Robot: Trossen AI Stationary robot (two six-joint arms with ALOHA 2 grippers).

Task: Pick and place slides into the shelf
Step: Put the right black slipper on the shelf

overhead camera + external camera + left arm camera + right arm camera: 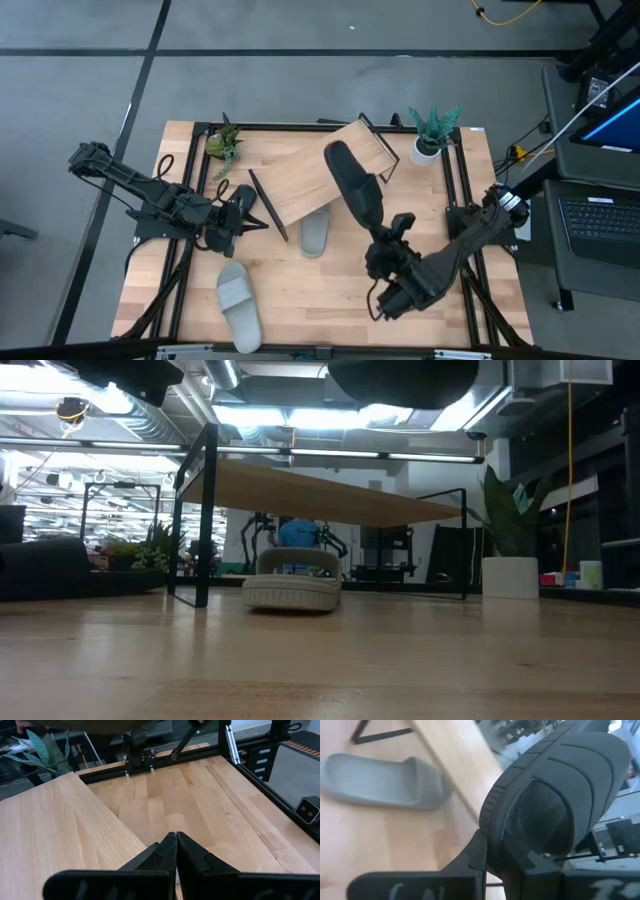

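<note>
A black slide (353, 182) hangs in the air over the right part of the shelf (305, 180), a tilted light wood board on a black wire frame. My right gripper (385, 228) is shut on it. In the low view the black slide (400, 375) shows above the board. One grey slide (314, 233) lies on the table, its far end under the shelf's near edge. Another grey slide (238, 305) lies flat near the table's front left. My left gripper (243, 210) waits shut beside the shelf's left end, touching nothing. My right gripper pinches the black slide between its two fingers at the end nearest the arm (492, 827), on the rim of the ribbed sole. The fingers come from the table's near right side, slanting slightly down. The slide is lifted clear and reaches away from the fingers over the shelf.
Two potted plants stand at the table's far edge, one at the left (224, 146) and one in a white pot at the right (432, 132). Black frame rails (455, 190) run along the table's sides. Bare wood (330, 300) lies between the near grey slide and the right arm.
</note>
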